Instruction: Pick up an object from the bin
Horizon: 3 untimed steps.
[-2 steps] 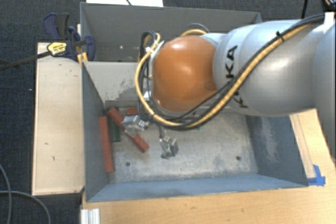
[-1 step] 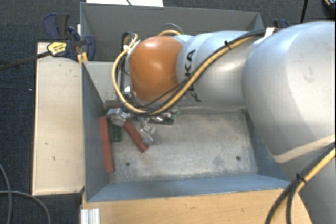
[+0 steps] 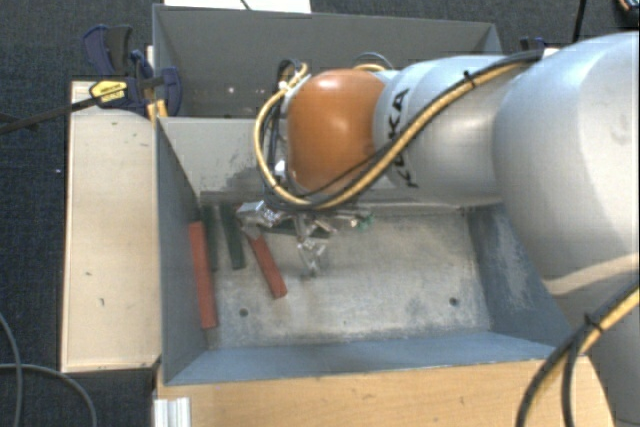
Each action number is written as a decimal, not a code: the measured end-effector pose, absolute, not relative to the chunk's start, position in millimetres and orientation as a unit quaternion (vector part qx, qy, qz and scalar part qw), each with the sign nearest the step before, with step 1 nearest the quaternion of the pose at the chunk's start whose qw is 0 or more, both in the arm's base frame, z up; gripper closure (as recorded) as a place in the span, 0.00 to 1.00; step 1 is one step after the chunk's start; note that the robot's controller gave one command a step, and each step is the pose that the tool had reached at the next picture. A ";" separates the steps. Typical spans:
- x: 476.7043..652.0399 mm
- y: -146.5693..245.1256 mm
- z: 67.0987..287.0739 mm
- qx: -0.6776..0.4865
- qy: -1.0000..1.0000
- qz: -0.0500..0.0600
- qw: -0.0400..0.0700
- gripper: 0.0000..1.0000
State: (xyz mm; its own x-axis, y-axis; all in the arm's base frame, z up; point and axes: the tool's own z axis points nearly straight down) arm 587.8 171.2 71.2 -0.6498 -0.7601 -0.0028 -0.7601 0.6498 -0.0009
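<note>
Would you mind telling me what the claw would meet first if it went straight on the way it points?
Most likely the bare grey floor of the bin: the claw points down just right of the short red stick; depth is unclear.

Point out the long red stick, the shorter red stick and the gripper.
long red stick (image 3: 203, 275), camera view, middle of its length.
shorter red stick (image 3: 267, 269), camera view, middle of its length.
gripper (image 3: 312, 258), camera view, its lower tip.
</note>
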 end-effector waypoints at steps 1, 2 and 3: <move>579.2 186.0 70.9 -0.515 0.857 0.000 0.000 0.00; 588.8 187.2 70.9 -0.618 0.786 0.000 0.002 0.00; 587.3 189.2 70.7 -0.617 0.787 0.002 0.001 1.00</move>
State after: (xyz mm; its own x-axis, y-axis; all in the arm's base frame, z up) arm 587.3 189.2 70.7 -0.2390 -0.9710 -0.0052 -0.9710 0.2390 0.0020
